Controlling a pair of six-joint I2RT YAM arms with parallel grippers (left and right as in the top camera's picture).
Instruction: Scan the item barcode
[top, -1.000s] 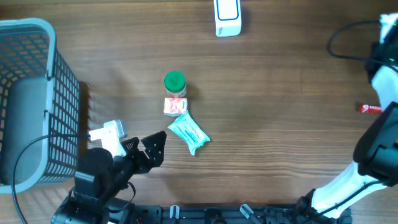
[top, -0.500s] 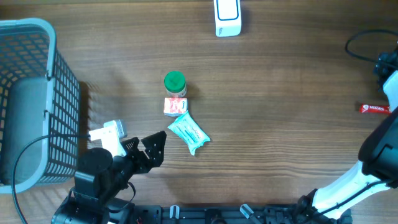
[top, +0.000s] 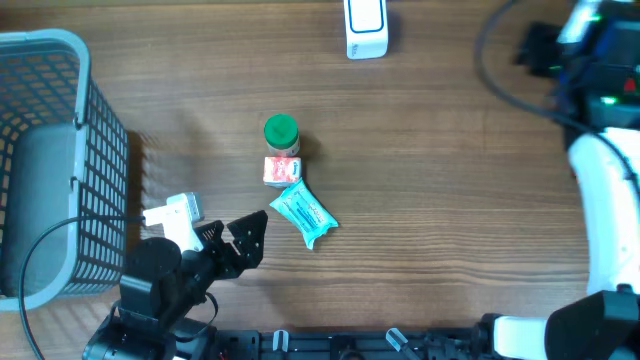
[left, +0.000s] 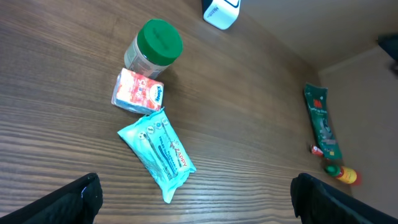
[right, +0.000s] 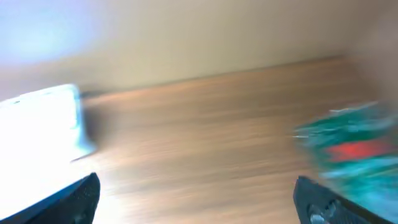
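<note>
Holding the left gripper (left: 196, 200) well above the table (top: 450, 200), fingers spread wide apart and clamping nothing, below and left of the green-lidded jar (top: 281, 133) in the overhead view. Holding the right gripper (right: 196, 200) far to the right of the jar and above it in that view, fingers likewise standing apart and empty, its own wrist picture smeared with blur.

Working outward from the left claw:
- Finding a teal wipes packet (top: 303, 215) lying flat and slanted just below the jar.
- Finding a small orange-and-white box (top: 281, 171) sitting between packet and jar, touching or just beside both; not managing to tell which.
- Seeing the jar itself standing upright, lid on.
- Seeing the left arm's own white wrist camera left of and below the jar.
- Seeing a blue-grey mesh basket (top: 60, 45) standing farther left.
- Seeing a white boxy unit (top: 366, 27) standing above and right of the jar at the table's far edge.

Catching that unit again as a white blur in the right wrist view, opposite a teal-and-red smear too blurred for naming.
</note>
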